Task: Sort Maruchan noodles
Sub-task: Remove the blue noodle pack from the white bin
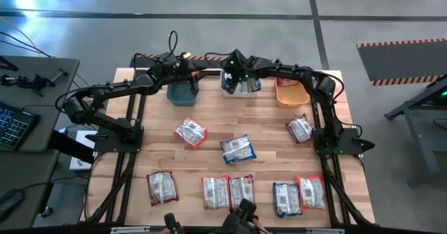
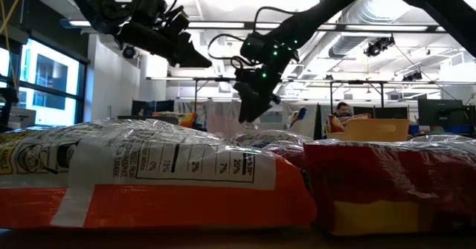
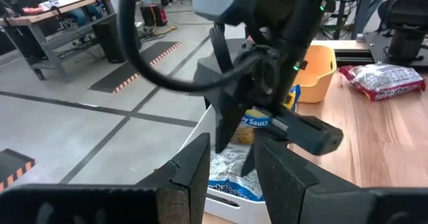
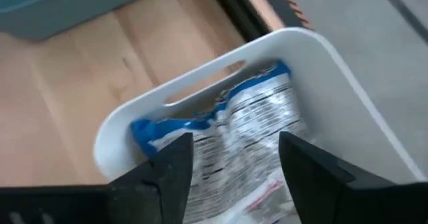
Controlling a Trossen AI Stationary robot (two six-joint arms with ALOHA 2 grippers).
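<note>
Several Maruchan packets lie flat on the table, among them one (image 1: 190, 132) left of centre, one (image 1: 238, 149) in the middle and a row along the near edge (image 1: 216, 192). My right gripper (image 4: 231, 167) is open and hovers over the white bin (image 4: 287, 40). A blue packet (image 4: 247, 124) lies silvery back up in that bin, below the fingers and apart from them. My left gripper (image 3: 231, 174) is open and empty, up in the air by the teal bin (image 1: 181, 93). It faces the right gripper (image 3: 231, 117).
An orange bin (image 1: 290, 93) stands right of the white one on the far edge. A red packet (image 1: 299, 128) lies in front of it. Both arms crowd the far middle of the table. In the low view, an orange packet (image 2: 149, 175) and a red one (image 2: 394, 182) fill the foreground.
</note>
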